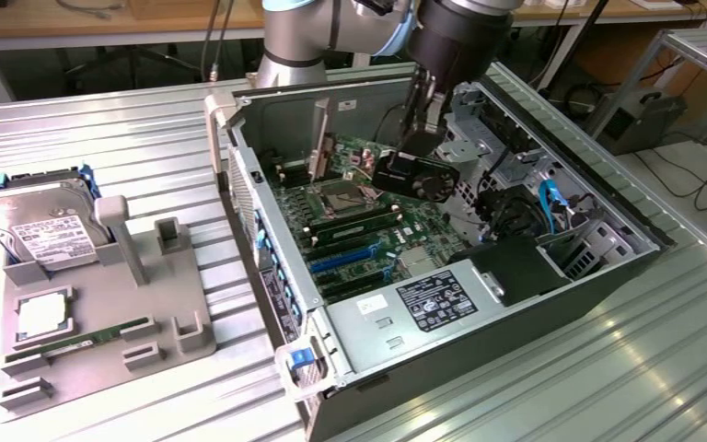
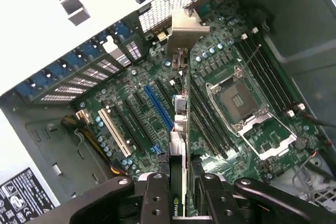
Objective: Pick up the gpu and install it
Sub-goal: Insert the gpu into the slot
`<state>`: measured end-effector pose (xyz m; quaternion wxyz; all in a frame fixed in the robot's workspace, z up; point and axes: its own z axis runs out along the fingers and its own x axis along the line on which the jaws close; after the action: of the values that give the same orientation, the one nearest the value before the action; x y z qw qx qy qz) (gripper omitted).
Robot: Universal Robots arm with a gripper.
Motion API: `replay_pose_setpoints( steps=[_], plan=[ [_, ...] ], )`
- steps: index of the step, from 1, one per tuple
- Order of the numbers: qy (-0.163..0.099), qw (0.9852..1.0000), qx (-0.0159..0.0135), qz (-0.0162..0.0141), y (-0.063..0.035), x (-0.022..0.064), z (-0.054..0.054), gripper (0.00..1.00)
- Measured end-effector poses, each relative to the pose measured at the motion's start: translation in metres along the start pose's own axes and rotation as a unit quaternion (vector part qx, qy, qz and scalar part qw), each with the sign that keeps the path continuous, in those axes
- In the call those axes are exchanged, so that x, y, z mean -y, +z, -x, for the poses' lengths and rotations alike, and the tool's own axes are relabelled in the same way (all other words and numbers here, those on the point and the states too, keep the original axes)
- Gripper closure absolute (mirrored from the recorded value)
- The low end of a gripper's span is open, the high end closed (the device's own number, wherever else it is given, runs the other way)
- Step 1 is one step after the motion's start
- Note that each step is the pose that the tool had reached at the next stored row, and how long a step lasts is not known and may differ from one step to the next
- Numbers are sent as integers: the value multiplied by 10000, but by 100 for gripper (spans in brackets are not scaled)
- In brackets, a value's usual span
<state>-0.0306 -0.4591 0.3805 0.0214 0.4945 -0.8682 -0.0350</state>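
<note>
Lab: workbenches [image 1: 84,23], loose cables [image 1: 695,187], ribbed metal table [image 1: 133,129]

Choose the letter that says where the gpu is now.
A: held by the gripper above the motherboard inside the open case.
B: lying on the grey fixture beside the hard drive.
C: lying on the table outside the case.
A: the gripper holds the gpu, its fan visible, over the motherboard inside the case.

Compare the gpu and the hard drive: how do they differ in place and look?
The gpu hangs in the claw above the motherboard inside the case; the hard drive sits in the grey holder outside it. The gpu is dark with a round fan; the hard drive is silver with a white label. Both are computer parts.
</note>
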Motion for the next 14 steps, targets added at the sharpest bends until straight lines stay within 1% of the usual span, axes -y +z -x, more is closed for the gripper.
replay_pose_setpoints(
  steps=[3, 5, 7, 9, 11, 13, 14],
  plan=[
    [-274, 9996, -21, -3, 11, 1, 0, 74],
    [-526, 9986, -43, -4, 25, 2, 1, 74],
    [-729, 9973, -58, -5, 39, 3, 1, 74],
    [-917, 9958, -72, -6, 52, 4, 0, 74],
    [-1104, 9939, -87, -8, 67, 6, 1, 74],
    [-1284, 9917, -101, -10, 82, 7, 1, 74],
    [-1384, 9903, -109, -11, 89, 7, 1, 74]
  ],
)
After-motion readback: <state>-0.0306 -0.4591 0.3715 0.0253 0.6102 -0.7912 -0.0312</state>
